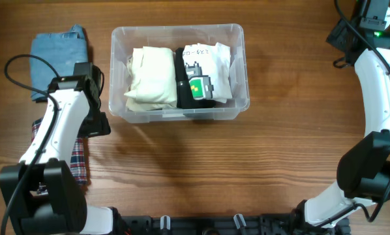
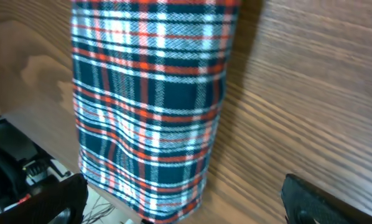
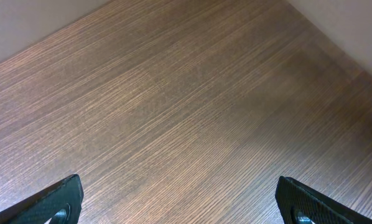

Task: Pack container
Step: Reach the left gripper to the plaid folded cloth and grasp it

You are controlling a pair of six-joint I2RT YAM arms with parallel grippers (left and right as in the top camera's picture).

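Soft, even light falls from above. The container [image 1: 180, 116] casts a faint shadow on the table [image 1: 201, 170]. Both wrist views are bright, with sharp wood grain and a pale sheen, but the dark fingertips [image 3: 55, 202] look soft.

Left tool [image 2: 183, 200]: jaws spread wide, holding nothing, pointing down. Right tool [image 3: 183, 202]: jaws wide apart too, holding nothing. Behind each tool, left arm [image 1: 55, 127] reaches forward, elbow bent; right arm [image 1: 381, 91] curves in a long arc.
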